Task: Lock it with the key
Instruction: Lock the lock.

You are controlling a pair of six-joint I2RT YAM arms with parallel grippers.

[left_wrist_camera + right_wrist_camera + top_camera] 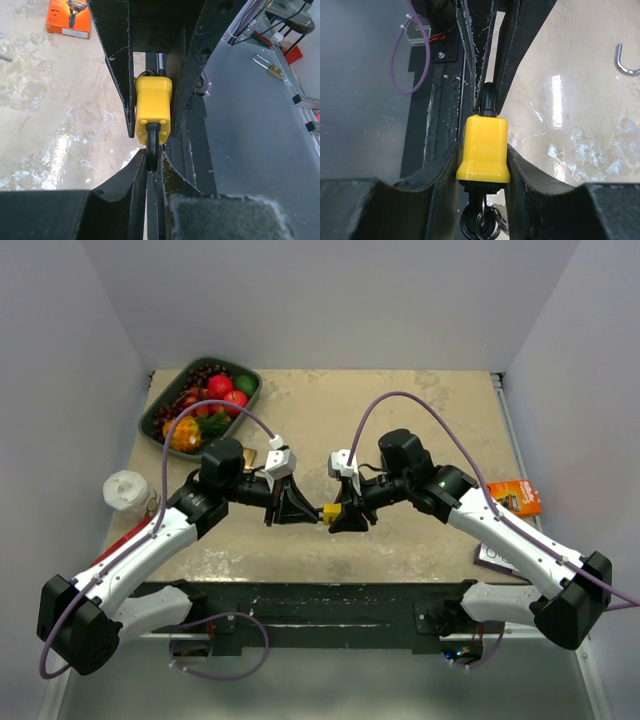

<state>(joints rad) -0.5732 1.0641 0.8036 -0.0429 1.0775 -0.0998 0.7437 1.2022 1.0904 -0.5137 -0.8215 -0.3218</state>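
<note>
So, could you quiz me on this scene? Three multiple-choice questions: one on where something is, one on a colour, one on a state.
1. Where is the fruit tray?
A. far left corner of the table
B. near right edge
C. centre

2. What colour is the padlock body?
A. red
B. yellow
C. blue

3. How is the padlock held?
A. lying loose
B. by one arm only
C. by both arms' fingers

Answers:
1 A, the top view shows it at the far left.
2 B, both wrist views show yellow.
3 C, the right fingers clamp its body and the left fingers pinch its shackle.
</note>
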